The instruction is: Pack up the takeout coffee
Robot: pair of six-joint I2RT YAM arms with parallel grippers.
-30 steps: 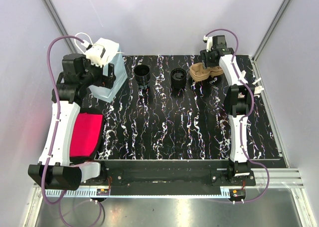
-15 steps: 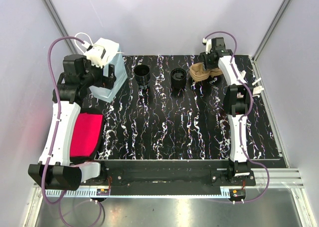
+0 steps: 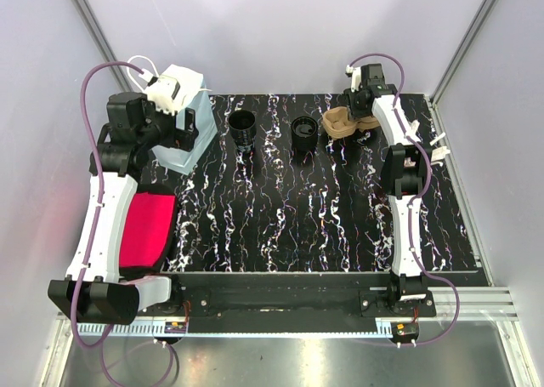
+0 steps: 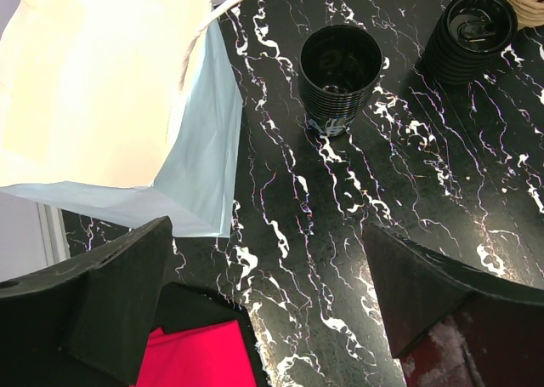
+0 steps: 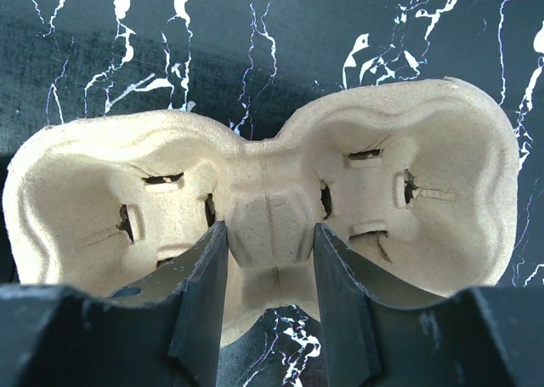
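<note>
Clad in white shells along the long links of the left arm (image 3: 102,221) and the right arm (image 3: 408,230), with chunky black housings at each joint. Anchored on black bases (image 3: 89,300) beside small circuit boards showing orange specks. Looped with purple cable (image 3: 85,93) running from wrist to foot on both sides. Fitted with small white clips on the right forearm. Tipped on the left tool (image 4: 266,234) with two broad, matte black wedges, rough-textured and sharp-edged. Tipped on the right tool (image 5: 270,234) with two dark fingers, flat-faced, tapering and faintly glossy along the inner edges.
</note>
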